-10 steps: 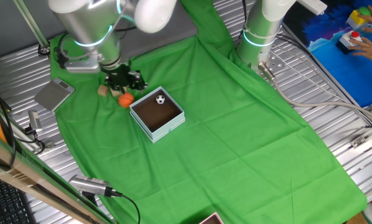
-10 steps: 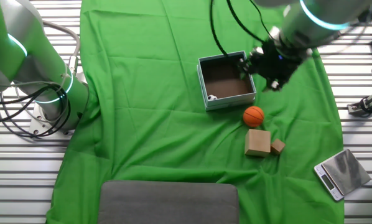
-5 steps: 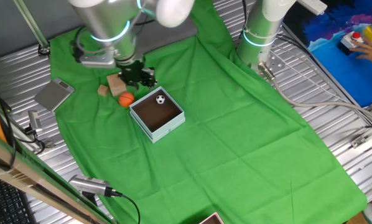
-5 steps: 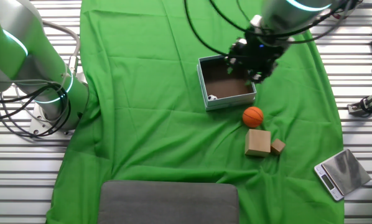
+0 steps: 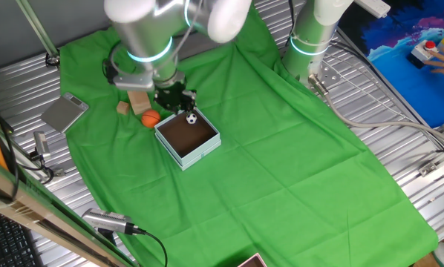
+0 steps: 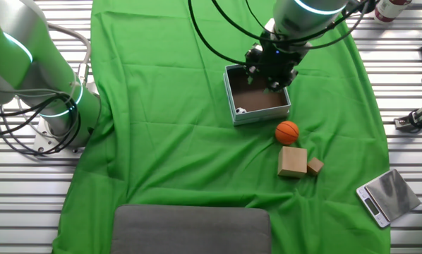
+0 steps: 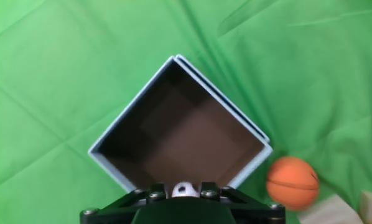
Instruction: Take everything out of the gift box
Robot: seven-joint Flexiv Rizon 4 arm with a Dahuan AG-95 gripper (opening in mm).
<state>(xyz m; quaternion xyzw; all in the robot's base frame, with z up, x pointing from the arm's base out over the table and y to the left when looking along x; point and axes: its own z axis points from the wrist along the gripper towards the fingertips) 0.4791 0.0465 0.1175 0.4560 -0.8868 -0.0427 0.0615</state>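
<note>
The gift box (image 5: 200, 153) sits on the green cloth, pale blue outside and dark brown inside; it also shows in the other fixed view (image 6: 261, 117) and the hand view (image 7: 109, 167). The soccer ball (image 5: 191, 117) lies in one corner of the box (image 6: 240, 110). In the hand view the ball (image 7: 184, 188) shows between the two fingers. My gripper (image 5: 174, 100) hangs over the box (image 6: 269, 68), open and holding nothing (image 7: 184, 191). The orange basketball (image 5: 151, 118) (image 6: 287, 131) (image 7: 292, 182) lies on the cloth beside the box. A tan wooden block (image 5: 138, 100) (image 6: 292, 161) lies just past it.
A smaller tan block (image 6: 315, 166) lies next to the larger one. A flat grey scale (image 5: 64, 113) (image 6: 384, 195) lies across the cloth's edge. A second arm's base (image 5: 311, 37) (image 6: 27, 70) stands at the far side. A grey pad (image 6: 190, 229) lies at the cloth's edge.
My gripper has moved from beside the basketball and block to over the gift box. The basketball, blocks and box have not moved.
</note>
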